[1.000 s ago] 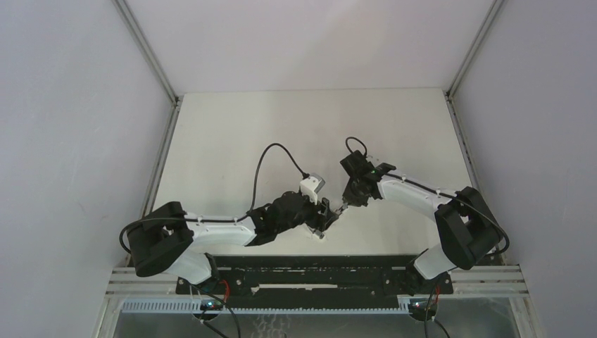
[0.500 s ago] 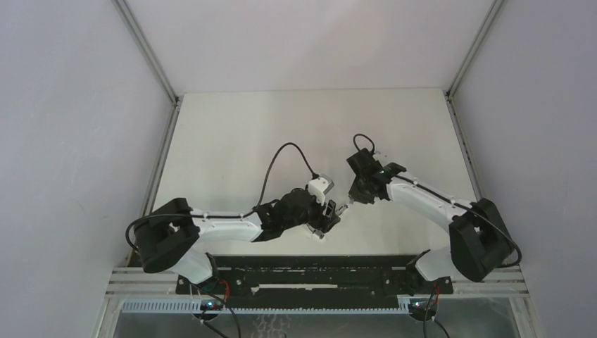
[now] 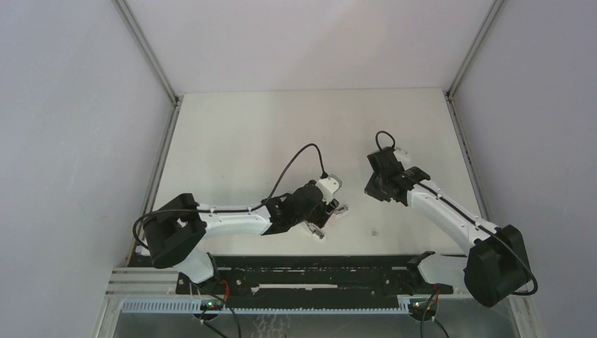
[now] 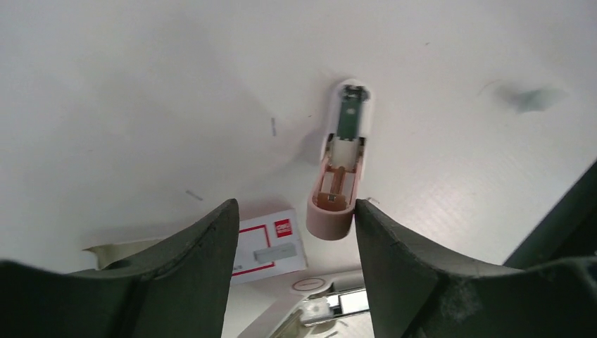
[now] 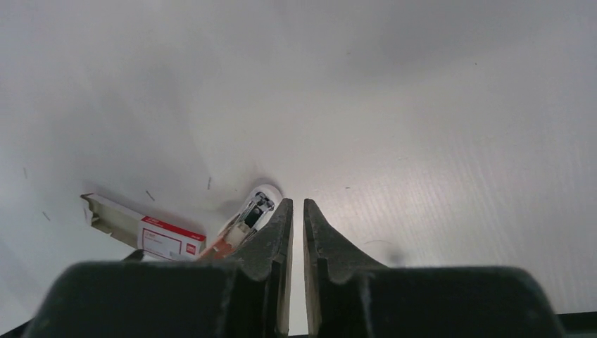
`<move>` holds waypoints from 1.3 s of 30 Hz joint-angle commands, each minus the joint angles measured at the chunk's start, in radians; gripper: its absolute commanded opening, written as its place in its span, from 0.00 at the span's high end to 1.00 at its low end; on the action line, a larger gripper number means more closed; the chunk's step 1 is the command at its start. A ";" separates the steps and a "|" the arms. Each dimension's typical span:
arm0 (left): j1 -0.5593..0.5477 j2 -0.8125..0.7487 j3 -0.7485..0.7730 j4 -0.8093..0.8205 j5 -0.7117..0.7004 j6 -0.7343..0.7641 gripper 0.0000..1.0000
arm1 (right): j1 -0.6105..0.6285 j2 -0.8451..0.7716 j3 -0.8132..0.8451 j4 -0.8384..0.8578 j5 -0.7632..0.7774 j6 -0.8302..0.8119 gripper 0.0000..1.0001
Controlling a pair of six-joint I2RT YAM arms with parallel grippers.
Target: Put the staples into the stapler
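The pink and white stapler [image 4: 341, 162] lies opened flat on the white table, its inner channel facing up. Its metal magazine part [image 4: 348, 301] shows low between my left fingers. The red and white staple box [image 4: 271, 243] lies beside it. My left gripper [image 4: 293, 211] is open and hovers over the stapler's pink hinge end, which is close to the right finger [image 4: 408, 274]. In the top view the left gripper [image 3: 329, 211] is over the stapler [image 3: 341, 208], with the metal magazine part nearer. My right gripper [image 5: 296, 204] is shut and empty, to the right of the stapler [image 5: 251, 213] and box [image 5: 165, 239]; it also shows in the top view [image 3: 369, 189].
Loose single staples [image 4: 273, 126] lie scattered on the table. A small dark mark [image 3: 374, 232] sits near the front right. The left arm's cable [image 3: 296, 160] loops above the table. Metal frame rails [image 3: 169, 148] run along both sides.
My right gripper has pulled away to the right, off the stapler. My left gripper has shifted a little to the right and stays over the stapler.
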 commanded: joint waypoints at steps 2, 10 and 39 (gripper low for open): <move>-0.002 -0.006 0.052 -0.052 -0.123 0.102 0.35 | -0.010 -0.021 -0.015 0.020 -0.009 -0.048 0.92; -0.001 -0.016 0.036 -0.026 -0.085 0.086 0.34 | -0.020 -0.032 -0.023 0.025 0.002 -0.088 0.91; 0.119 0.100 0.064 0.126 0.183 -0.312 0.67 | -0.118 -0.244 -0.156 0.072 -0.007 -0.222 0.66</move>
